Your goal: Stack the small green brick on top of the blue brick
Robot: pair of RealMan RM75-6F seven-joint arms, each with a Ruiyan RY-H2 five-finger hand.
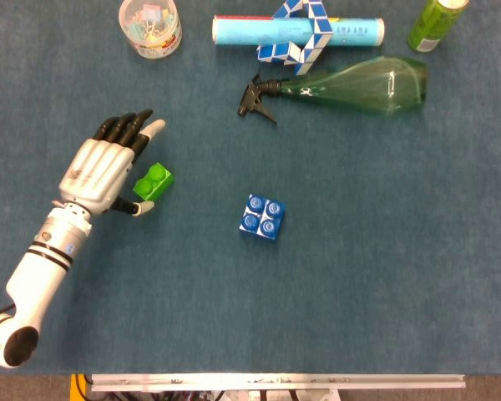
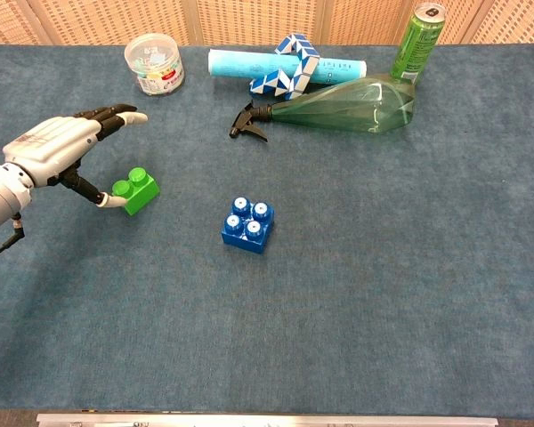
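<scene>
The small green brick [image 1: 154,183] [image 2: 136,190] lies on the blue cloth at the left. My left hand [image 1: 104,168] [image 2: 60,149] hovers just left of it with fingers spread. Its thumb tip reaches the brick's near-left corner, and the other fingers extend past the brick's far side, holding nothing. The blue brick [image 1: 262,217] [image 2: 247,225] sits studs up near the table's middle, well to the right of the green one. My right hand does not appear in either view.
Along the far edge stand a clear tub of clips [image 1: 150,25], a light blue tube [image 1: 297,32] with a blue-and-white twisty snake toy [image 1: 299,38] on it, a green spray bottle lying on its side [image 1: 351,85] and a green can [image 1: 437,23].
</scene>
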